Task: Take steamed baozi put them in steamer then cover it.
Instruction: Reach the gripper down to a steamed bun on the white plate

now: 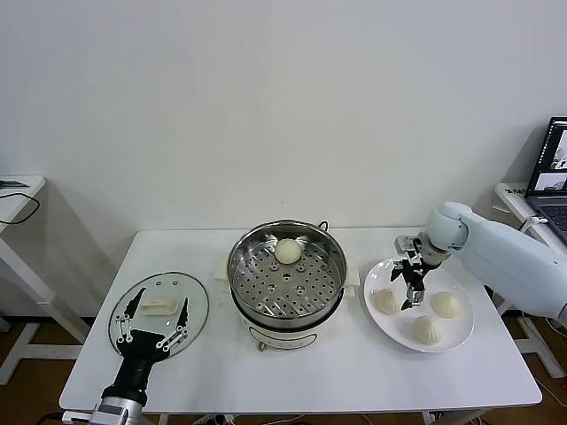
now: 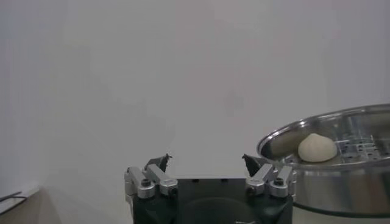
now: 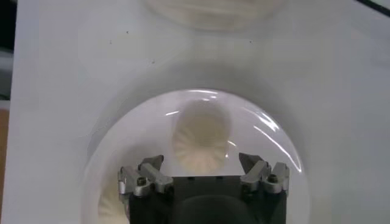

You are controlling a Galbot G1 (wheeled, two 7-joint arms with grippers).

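The steamer (image 1: 266, 288) stands at the table's middle with one steamed baozi (image 1: 287, 251) on its perforated tray, at the far side. Three more baozi (image 1: 386, 301) (image 1: 445, 304) (image 1: 427, 329) lie on a white plate (image 1: 456, 335) to its right. My right gripper (image 1: 413, 299) hangs open over that plate, pointing down between the two farther buns. In the right wrist view a pleated baozi (image 3: 201, 141) shows just beyond the open right gripper (image 3: 201, 163). The cover (image 1: 173, 288) lies flat at the left. My left gripper (image 1: 152, 335) rests open over its near edge.
In the left wrist view the open left gripper (image 2: 206, 161) faces the white wall, with the steamer (image 2: 341, 182) and its bun (image 2: 317, 148) off to one side. A laptop (image 1: 554, 173) sits on a side table at far right. Another side table (image 1: 18, 190) stands at far left.
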